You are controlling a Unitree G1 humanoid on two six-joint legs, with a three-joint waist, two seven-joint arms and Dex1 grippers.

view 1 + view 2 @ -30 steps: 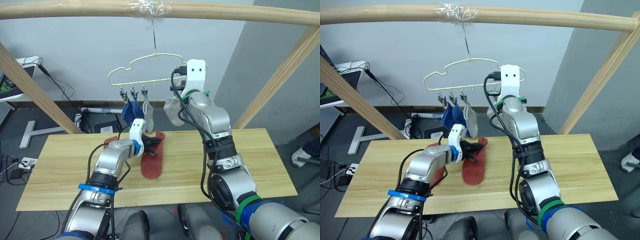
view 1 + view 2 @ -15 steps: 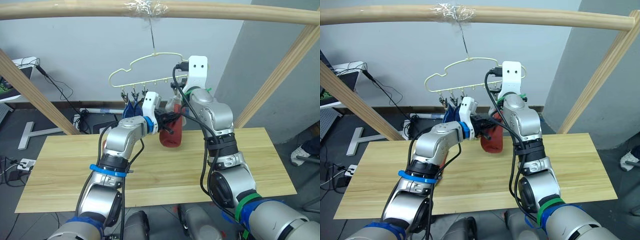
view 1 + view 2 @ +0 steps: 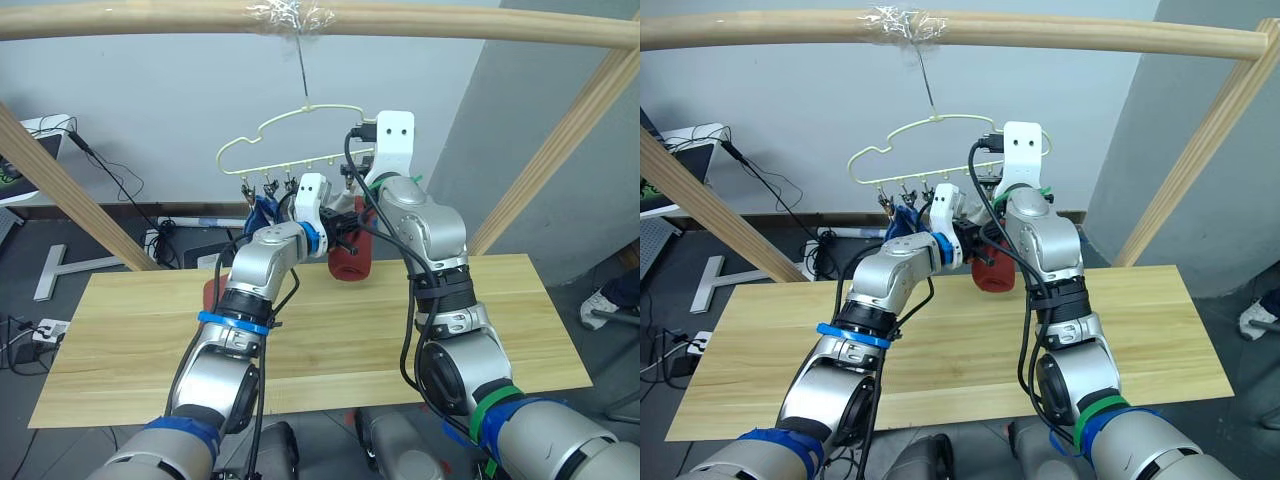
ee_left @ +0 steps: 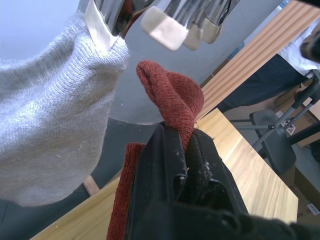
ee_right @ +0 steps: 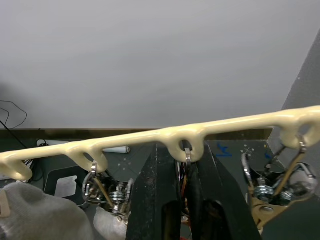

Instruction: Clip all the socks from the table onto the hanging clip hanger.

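rust sock [image 4: 172,97] pinched aloft | grey sock [image 4: 50,115] clipped | clip hanger [image 3: 300,125] hanging | table [image 3: 500,320]

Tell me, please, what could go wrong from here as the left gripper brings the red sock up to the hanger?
The left gripper pinches only a narrow fold of the rust-red sock, so it might slip out before a clip takes it. The right gripper is closed at a clip beneath the clip hanger, which hangs from one thin hook, so pushing may swing it. The grey sock hangs very close and could be knocked.
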